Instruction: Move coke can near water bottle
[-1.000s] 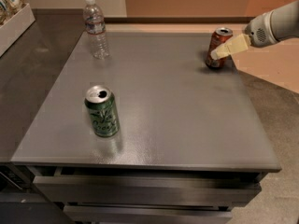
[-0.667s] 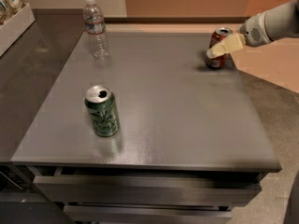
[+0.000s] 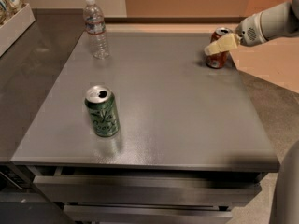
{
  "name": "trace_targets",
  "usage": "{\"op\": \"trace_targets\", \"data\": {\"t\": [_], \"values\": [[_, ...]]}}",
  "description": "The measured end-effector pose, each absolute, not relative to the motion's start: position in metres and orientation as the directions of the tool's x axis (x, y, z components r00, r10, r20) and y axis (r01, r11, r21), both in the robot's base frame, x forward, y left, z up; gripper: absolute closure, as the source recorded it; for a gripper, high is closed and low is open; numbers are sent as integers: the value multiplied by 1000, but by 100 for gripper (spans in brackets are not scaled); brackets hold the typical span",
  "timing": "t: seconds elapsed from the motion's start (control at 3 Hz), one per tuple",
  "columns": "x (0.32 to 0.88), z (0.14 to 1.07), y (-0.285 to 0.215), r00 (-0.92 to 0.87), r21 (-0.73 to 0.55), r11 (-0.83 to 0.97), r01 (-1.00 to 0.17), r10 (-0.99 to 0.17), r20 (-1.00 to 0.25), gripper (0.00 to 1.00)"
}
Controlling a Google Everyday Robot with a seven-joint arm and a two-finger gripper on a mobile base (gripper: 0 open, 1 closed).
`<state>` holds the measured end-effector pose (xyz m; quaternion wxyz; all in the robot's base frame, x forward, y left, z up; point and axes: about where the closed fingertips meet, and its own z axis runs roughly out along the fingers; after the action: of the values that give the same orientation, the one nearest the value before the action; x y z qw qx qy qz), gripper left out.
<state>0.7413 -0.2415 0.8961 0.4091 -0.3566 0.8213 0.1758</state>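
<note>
The coke can (image 3: 217,60) is red with a silver top and stands upright at the far right corner of the grey table (image 3: 177,106). My gripper (image 3: 218,46) reaches in from the right on a white arm and sits right at the can's upper half, its cream tip crossing in front of the can. The water bottle (image 3: 96,29), clear with a white cap and a red-and-white label, stands upright at the far left of the table, far from the can.
A green can (image 3: 103,112) with a leaf pattern stands upright at the table's front left. A white tray (image 3: 15,24) with snack packs sits on the dark counter to the left. Drawers (image 3: 140,190) lie under the table's front edge.
My gripper has shifted slightly left and up along the coke can. The coke can, water bottle and green can have not moved.
</note>
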Motion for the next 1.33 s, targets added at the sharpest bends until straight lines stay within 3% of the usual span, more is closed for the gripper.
{"op": "trace_targets", "data": {"t": [0.33, 0.67, 1.0, 1.33], "values": [[742, 895, -240, -413, 5, 678, -735, -441, -797, 48], [731, 910, -233, -382, -7, 653, -757, -451, -806, 80], [723, 925, -221, -351, -17, 626, -780, -460, -816, 99], [721, 940, -201, -306, -31, 587, -809, -466, -830, 100]]}}
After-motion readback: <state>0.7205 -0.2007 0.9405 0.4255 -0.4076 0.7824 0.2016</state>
